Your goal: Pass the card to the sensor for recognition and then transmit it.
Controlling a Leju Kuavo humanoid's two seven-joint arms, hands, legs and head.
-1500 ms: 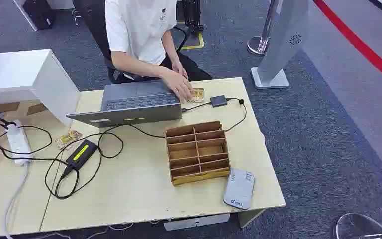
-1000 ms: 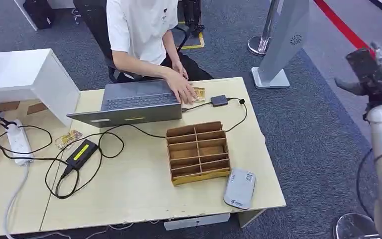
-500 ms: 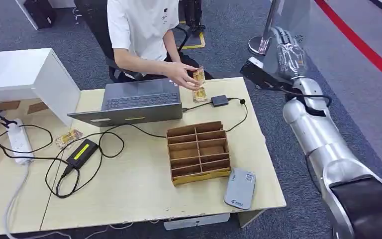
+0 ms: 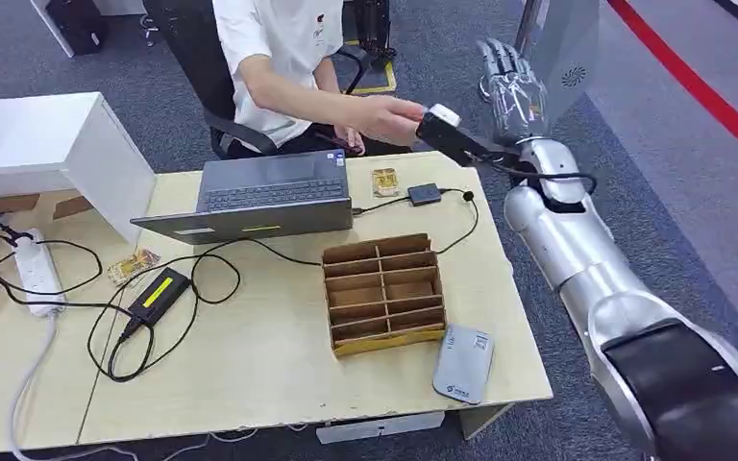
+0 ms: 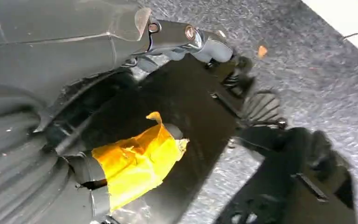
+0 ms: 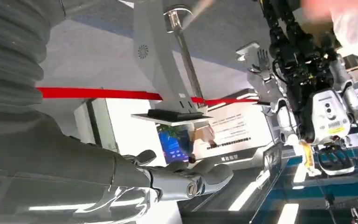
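Note:
My right hand (image 4: 506, 88) is raised past the table's far right corner, fingers spread upward, its dark wrist camera pointing toward the person. The person's hand (image 4: 389, 117) reaches out and comes to the end of that camera, short of my fingers; I cannot make out a card in it. One patterned card (image 4: 384, 181) lies on the table beside the small black sensor (image 4: 423, 193) on its cable. In the right wrist view my grey thumb (image 6: 191, 183) is stretched out with nothing against it. In the left wrist view my left hand (image 5: 193, 37) hangs over the carpet, thumb out, holding nothing.
A wooden divided box (image 4: 381, 293) stands mid-table, with a grey device (image 4: 462, 362) at the front right corner. An open laptop (image 4: 259, 197), a power brick (image 4: 158, 296), cables and more cards (image 4: 133, 267) lie to the left. A grey kiosk stand (image 4: 557, 58) rises behind my hand.
My right arm rose into view at the right and swung left toward the person. The person lifted a card off the table and stretched that hand out toward my right wrist camera.

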